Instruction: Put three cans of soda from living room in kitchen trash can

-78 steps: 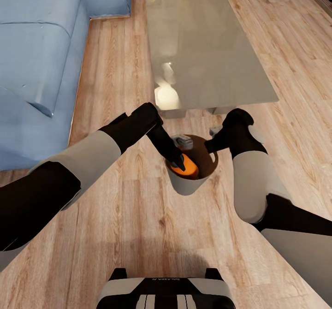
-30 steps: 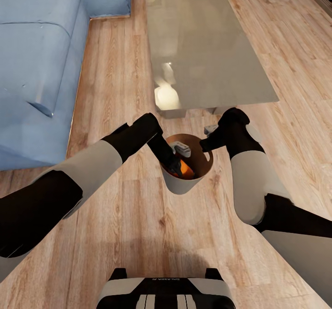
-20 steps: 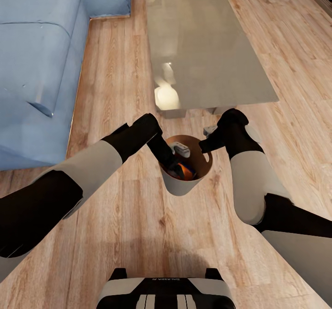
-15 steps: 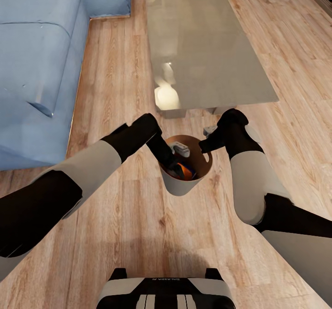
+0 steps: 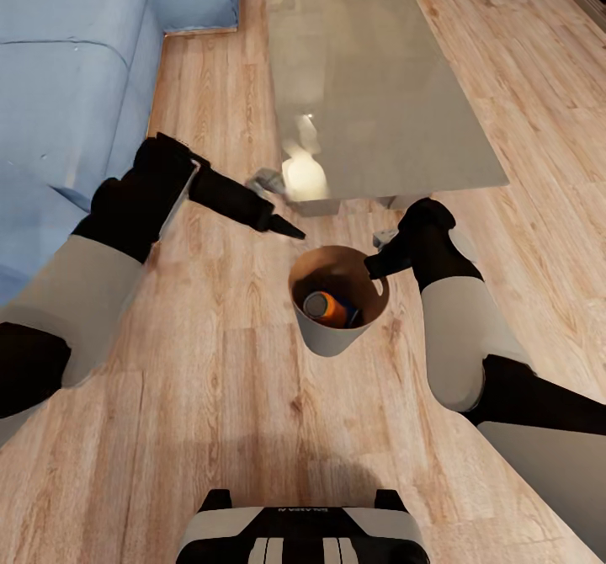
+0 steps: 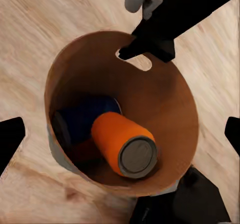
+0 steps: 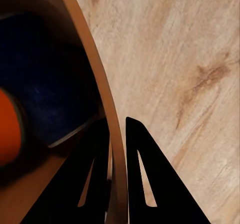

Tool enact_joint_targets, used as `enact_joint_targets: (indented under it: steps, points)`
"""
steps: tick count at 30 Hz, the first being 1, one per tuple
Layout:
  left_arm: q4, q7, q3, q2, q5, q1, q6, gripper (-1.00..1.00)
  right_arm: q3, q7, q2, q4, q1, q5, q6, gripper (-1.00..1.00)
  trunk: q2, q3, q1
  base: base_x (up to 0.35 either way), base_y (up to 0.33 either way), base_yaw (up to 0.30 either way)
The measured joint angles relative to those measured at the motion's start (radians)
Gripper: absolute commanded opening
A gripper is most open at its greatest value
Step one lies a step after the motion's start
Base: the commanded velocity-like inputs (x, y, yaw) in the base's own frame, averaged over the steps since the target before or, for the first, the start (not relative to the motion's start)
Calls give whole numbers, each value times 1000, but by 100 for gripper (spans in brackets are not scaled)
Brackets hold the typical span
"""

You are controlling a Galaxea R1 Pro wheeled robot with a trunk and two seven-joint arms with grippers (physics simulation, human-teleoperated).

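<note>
Lying inside the trash can [image 5: 337,337], an orange soda can [image 6: 122,143] on its side, grey top toward the left wrist camera, with a dark blue soda can [image 6: 90,120] tucked beneath and behind it, mostly shadowed. Under the orange one, a reddish patch (possibly a third can, too covered to tell). Standing on the light wood floor [image 5: 252,429] just in front of the near end of the glass-topped coffee table [image 5: 379,84], well clear of the blue sofa [image 5: 67,84] at the left. Right gripper [image 7: 117,149] clamped narrowly on the bucket's wall, one black finger inside, one outside, rim edge running between them; in the head view mostly hidden behind the black wrist at the rim's right side, beside an oval handle cut-out [image 6: 136,59]. Left gripper [image 5: 278,204] raised above and to the left of the bucket, apart from it, between bucket and sofa, near the table's corner; jaws spread wide and holding nothing, fingertips [image 6: 11,136] barely entering the opposite edges of its wrist view. Both upper arms cut off by the frame of the head view, robot base [image 5: 303,530] just showing at the bottom. Open floor on the near side of the bucket and to its left; table edge close behind it.
</note>
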Motion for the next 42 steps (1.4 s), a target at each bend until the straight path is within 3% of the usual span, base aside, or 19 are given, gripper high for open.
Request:
enact_joint_targets:
  steps: [1, 3, 4, 5, 7, 9, 11, 13, 15, 17, 18, 19, 22, 24, 26, 28, 30, 39, 42]
  points:
    - [-23, -23, 30, 28, 0, 0, 0, 100, 0, 0, 0, 0, 0, 1, 0, -100, 0, 0, 0, 0, 0, 0]
    - [-78, -130, 129, 146, -1, 0, 0, 100, -2, 0, 0, 0, 1, 3, 1, -100, 0, 0, 0, 0, 0, 0]
    - [-85, -153, 152, 168, -1, 0, 1, 100, -3, 0, 0, 0, 1, 3, 1, -100, 0, 0, 0, 0, 0, 0]
    - [-93, -185, 186, 213, -2, 3, 1, 100, -4, 0, 0, 0, 2, 3, 1, -100, 0, 0, 0, 0, 0, 0]
    - [-100, -213, 225, 278, -3, 32, 1, 100, -6, 0, 0, -1, 2, 3, 1, -100, 0, 0, 0, 0, 0, 0]
    - [-108, -221, 246, 312, -4, 73, 1, 100, -8, 1, -4, -1, 3, 1, 4, -100, 0, 0, 0, 0, 0, 0]
    - [-117, -216, 277, 338, -7, 153, 1, 100, -9, 1, -16, -1, 3, 5, 0, -100, 0, 0, 0, 0, 0, 0]
    - [-145, -155, 350, 350, -9, 263, 0, 100, -12, 2, -34, -1, 2, 6, 2, -100, 0, 0, 0, 0, 0, 0]
    - [-188, -79, 419, 352, -4, 353, 0, 100, -13, 4, -57, -1, 2, 2, 7, -100, 0, 0, 0, 0, 0, 0]
    - [-241, -4, 512, 342, -2, 519, -10, 100, -10, 6, -102, -1, 0, -6, 11, -100, 0, 0, 0, 0, 0, 0]
    - [-261, 29, 566, 329, 0, 605, -52, 100, -8, 5, -129, -1, 0, 2, 8, -100, 0, 0, 0, 0, 0, 0]
    - [-271, 48, 594, 320, 1, 647, -79, 100, -5, 0, -146, -1, 0, 25, -11, -100, 0, 0, 0, 0, 0, 0]
    - [-304, 165, 716, 236, 0, 813, -232, 100, -4, 7, -232, 6, -1, 7, 5, -100, 0, 0, 0, 0, 0, 0]
    - [-313, 203, 737, 207, 0, 842, -269, 100, -1, 3, -252, 11, -1, 34, -15, -100, 0, 0, 0, 0, 0, 0]
    - [-363, 261, 756, 170, -2, 871, -306, 100, 3, 35, -280, 26, -1, 7, 4, -100, 0, 0, 0, 0, 0, 0]
    - [-396, 292, 763, 153, -3, 884, -321, 100, 22, 66, -300, 34, -1, 2, 13, -100, 0, 0, 0, 0, 0, 0]
    - [-412, 305, 766, 137, -1, 889, -328, 100, 52, 104, -311, 36, -1, 47, -3, -100, 0, 0, 0, 0, 0, 0]
    - [-429, 311, 769, 116, 2, 893, -328, 100, 76, 170, -329, 33, 1, 73, 8, -100, 21, 9, -11, 0, 0, 0]
    - [-429, 316, 769, 115, -5, 893, -268, 100, 79, 171, -349, 33, 1, 83, 0, -100, 42, 19, -23, 0, 0, 0]
